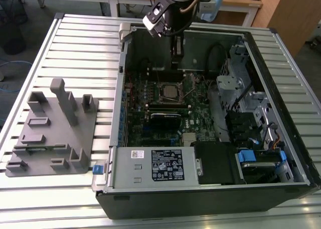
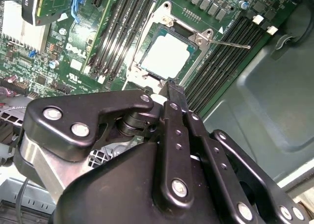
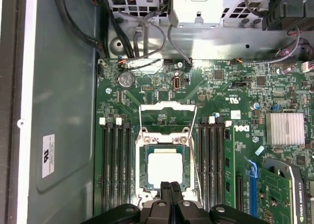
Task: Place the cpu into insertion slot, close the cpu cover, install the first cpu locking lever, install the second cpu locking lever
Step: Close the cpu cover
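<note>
The claw [image 3: 170, 188] is closed, its two dark fingers pressed together with nothing between them. In the first wrist view the tips lie just over the near edge of the cpu [image 3: 164, 167]; whether they touch it I cannot tell. The cpu sits flat in the slot [image 2: 182, 34], pale top up.

Beyond the cpu from the claw, the first wrist view shows the cover [image 3: 168, 106] as a silvery frame with green board seen through its cut-out. Whether it stands up or lies flat I cannot tell. Thin wire arms run from it along both sides of the slot.

The second wrist view looks over the claw's linkage instead and shows a thin lever [image 2: 230, 44] sticking out sideways from the slot's far corner, over the memory slots [image 2: 223, 57].

The exterior view shows the claw reaching down into the open case [image 1: 200, 189], above the board. The case lies on a slatted table [image 1: 80, 43], and a grey fixture [image 1: 50, 129] stands well away from the claw, outside the case.
</note>
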Robot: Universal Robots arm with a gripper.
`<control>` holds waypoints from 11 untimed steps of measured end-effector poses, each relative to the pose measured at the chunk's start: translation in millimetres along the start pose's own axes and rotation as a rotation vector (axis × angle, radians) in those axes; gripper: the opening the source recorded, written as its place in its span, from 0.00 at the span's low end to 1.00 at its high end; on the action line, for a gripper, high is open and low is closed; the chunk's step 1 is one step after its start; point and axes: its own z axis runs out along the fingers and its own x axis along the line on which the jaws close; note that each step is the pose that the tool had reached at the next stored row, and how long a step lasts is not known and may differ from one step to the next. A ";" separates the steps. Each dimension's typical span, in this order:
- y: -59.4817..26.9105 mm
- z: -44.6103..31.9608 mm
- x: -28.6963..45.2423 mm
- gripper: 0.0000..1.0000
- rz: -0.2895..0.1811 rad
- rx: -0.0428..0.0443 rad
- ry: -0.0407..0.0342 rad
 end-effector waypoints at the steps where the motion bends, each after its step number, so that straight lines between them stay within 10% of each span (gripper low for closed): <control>1: 0.0 0.0 0.0 0.11 0.000 -0.0001 0.0001; 11: 7.0 0.3 0.1 0.11 0.000 0.0001 -0.0002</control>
